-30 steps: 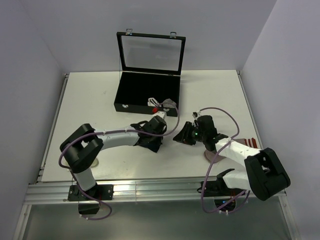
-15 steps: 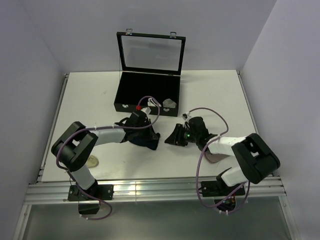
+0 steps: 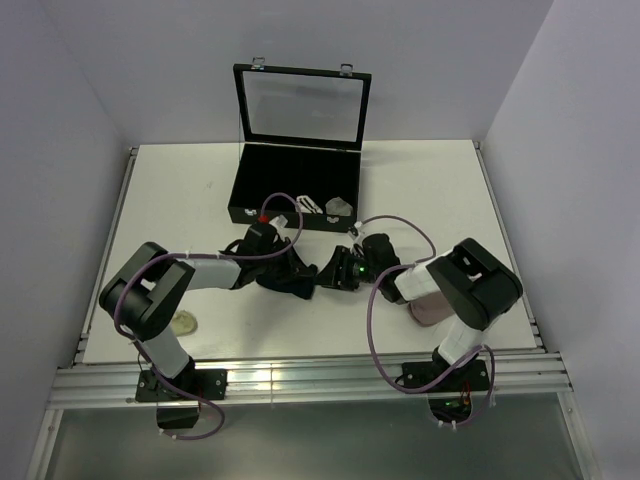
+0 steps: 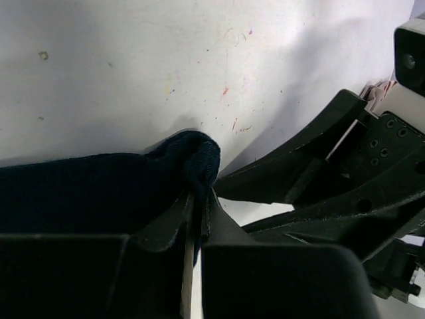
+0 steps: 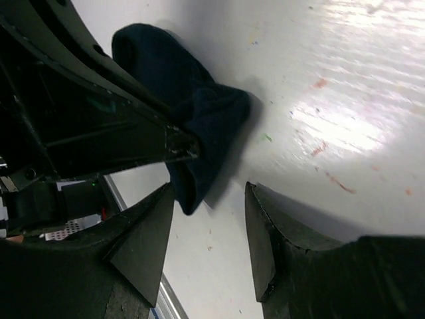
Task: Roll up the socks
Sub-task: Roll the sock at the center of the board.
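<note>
Mid-table, just in front of an open black case (image 3: pixel 270 175) with a glass lid: left gripper (image 4: pixel 197 199) pinched tight on a fold of the navy sock (image 4: pixel 93 193). Right gripper (image 5: pixel 209 189) facing it, fingers spread with nothing between them, the sock's loose end just at the mouth of the gap. Pale socks (image 3: pixel 337 207) tucked into the case's near-right corner. Pinkish-grey cloth (image 3: pixel 432 310) partly hidden under the right arm toward the table's right side; small round disc (image 3: pixel 185 322) lying by the left arm's elbow.

From above, both grippers and the navy sock merged into one dark mass, the grip unreadable. From the left wrist, closed pads plainly biting the cloth. From the right wrist, the sock draped on the white table (image 5: pixel 345 80), its surface flecked with coloured specks. Green light (image 3: pixel 357 268) glowing on the right wrist.
</note>
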Robot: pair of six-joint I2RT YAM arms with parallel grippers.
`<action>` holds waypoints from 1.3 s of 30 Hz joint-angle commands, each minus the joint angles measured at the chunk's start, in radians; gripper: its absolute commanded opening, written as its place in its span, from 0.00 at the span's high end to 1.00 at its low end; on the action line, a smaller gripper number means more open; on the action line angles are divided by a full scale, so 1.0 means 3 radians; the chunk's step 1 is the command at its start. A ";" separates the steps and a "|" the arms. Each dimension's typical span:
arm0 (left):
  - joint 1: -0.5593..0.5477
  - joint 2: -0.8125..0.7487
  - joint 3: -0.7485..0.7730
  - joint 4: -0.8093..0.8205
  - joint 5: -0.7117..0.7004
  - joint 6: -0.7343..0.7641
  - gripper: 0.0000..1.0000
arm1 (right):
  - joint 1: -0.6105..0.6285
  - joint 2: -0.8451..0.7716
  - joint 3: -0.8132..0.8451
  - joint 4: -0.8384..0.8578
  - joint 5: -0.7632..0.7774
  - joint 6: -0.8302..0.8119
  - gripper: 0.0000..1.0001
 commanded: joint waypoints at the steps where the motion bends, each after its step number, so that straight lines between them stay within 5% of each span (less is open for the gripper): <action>1: 0.0033 -0.0083 -0.0066 0.0302 0.0140 -0.0163 0.91 | 0.0059 0.0154 0.0136 0.0240 -0.0016 0.0047 0.45; 16: 0.0049 -0.0052 -0.0189 0.0609 0.0186 -0.0316 0.91 | 0.0110 0.0599 0.0091 0.0541 -0.0139 0.0134 0.50; 23: 0.0054 -0.0047 -0.0230 0.0655 0.0150 -0.0311 0.90 | 0.0090 0.0467 0.0070 0.0373 -0.0093 -0.0008 0.73; 29: 0.0054 -0.0042 -0.0235 0.0594 0.0023 -0.0214 0.80 | 0.0085 0.0114 0.0259 -0.0536 0.0208 -0.0412 0.99; 35: 0.0054 -0.0098 -0.0138 0.0435 -0.0100 -0.0132 0.59 | 0.0085 -0.0065 0.0596 -0.1544 0.0505 -0.0699 1.00; 39: 0.0049 -0.0267 -0.0046 0.0175 -0.0279 -0.0102 0.53 | 0.0156 -0.0117 0.0857 -0.2167 0.0781 -0.0827 1.00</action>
